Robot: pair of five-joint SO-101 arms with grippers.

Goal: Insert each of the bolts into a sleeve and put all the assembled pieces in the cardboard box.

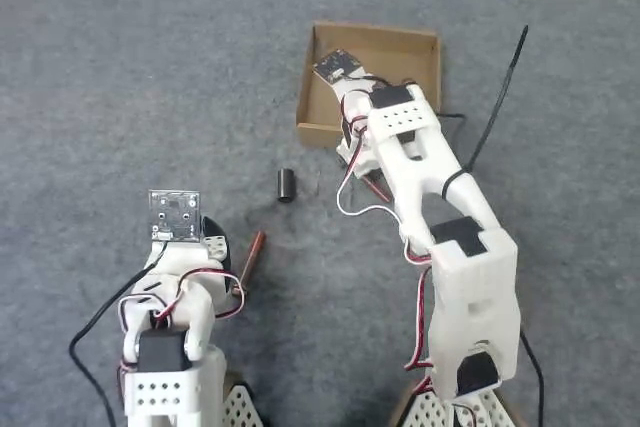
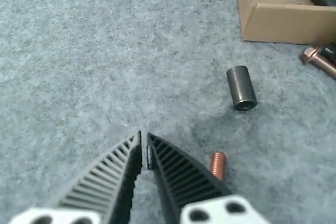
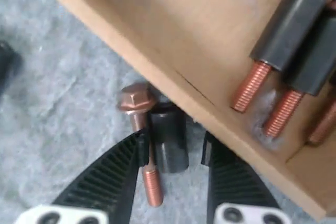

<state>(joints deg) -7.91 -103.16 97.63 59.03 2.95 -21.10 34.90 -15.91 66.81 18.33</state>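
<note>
**Two in the box, two pairs waiting**

We're looking at a job part done. Inside the cardboard box [image 3: 157, 35], at least two assembled pieces [image 3: 286, 32] are lying side by side, copper threads poking out of their dark sleeves (a third may be sitting at the edge, too cut off to call).

Outside, work is waiting. A boxside bolt [image 3: 137, 103] and a boxside sleeve [image 3: 169, 140] are lying against each other, just beside the box's outer wall. They are looking unjoined, the bolt running alongside the sleeve rather than through it. Out on the grey bench [image 1: 120, 97], a loose sleeve [image 1: 286, 185] is lying on its side, apart from the box, and a loose bolt [image 1: 254, 252] is lying nearer the left arm. So I'm judging two insertions and two drops left.

The right arm is stretching far forward, wrist hanging by the box's near wall. The right pincer [image 3: 173, 142] is standing open, straddling the boxside sleeve with a gap showing on one side, clamping nothing.

The left arm is sitting folded close to its base. The left pincer [image 2: 144, 141] is pointing down at the bench, closed to a thin slit and holding nothing, with the loose bolt's tip just beside one finger.
</note>
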